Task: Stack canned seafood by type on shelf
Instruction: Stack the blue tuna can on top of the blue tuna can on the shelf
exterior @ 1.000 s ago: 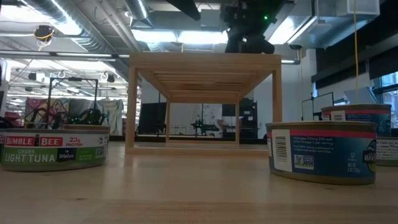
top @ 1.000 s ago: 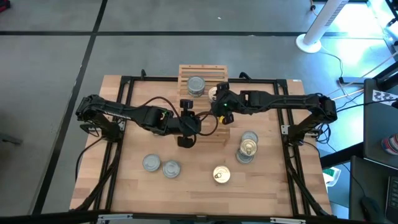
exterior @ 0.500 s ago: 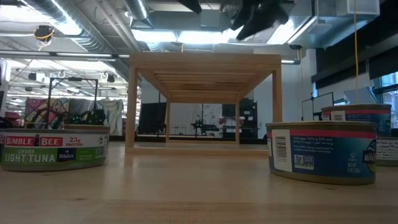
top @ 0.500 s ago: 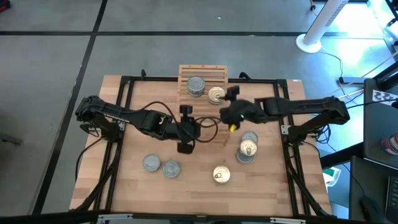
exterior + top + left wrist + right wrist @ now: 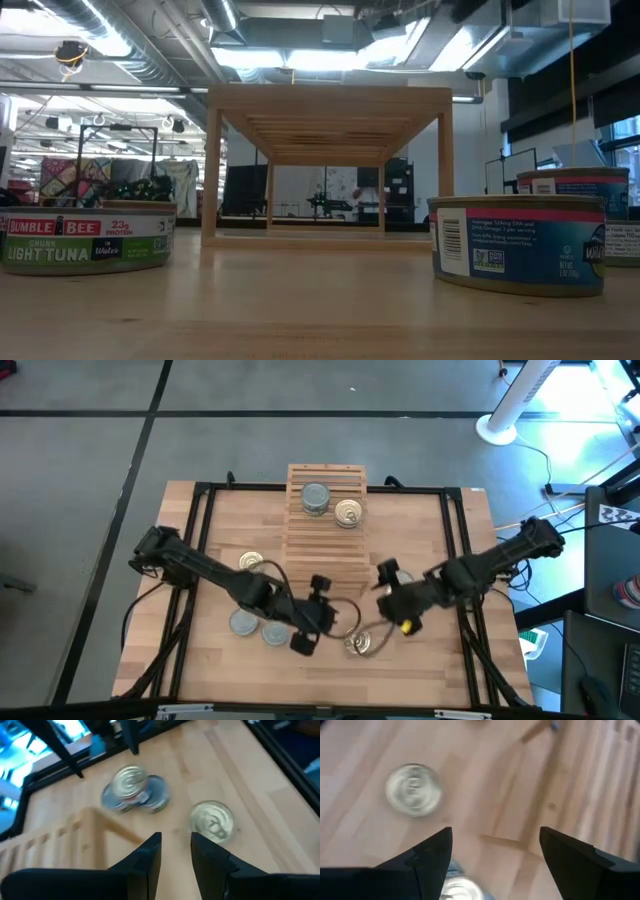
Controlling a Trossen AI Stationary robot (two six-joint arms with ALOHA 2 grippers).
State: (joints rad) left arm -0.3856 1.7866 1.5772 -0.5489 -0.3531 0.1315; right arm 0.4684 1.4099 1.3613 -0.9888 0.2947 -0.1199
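Overhead, we see two tins (image 5: 331, 505) on the shelf (image 5: 326, 526); five or more lie on the worktop (image 5: 420, 670), so most work remains. Left claw (image 5: 308, 642) and right claw (image 5: 385, 582) hover near the gold-top tin (image 5: 360, 644). Wrist views: left claw narrow, right claw wide, both empty.

The light-wood slatted shelf (image 5: 325, 525) carries two round tins at its far end — a silver-grey-topped tin (image 5: 315, 498) and a gold-topped tin (image 5: 348, 512) just beside it. Both dark arms reach over the near table — left gripper (image 5: 318, 615), right gripper (image 5: 392, 592).
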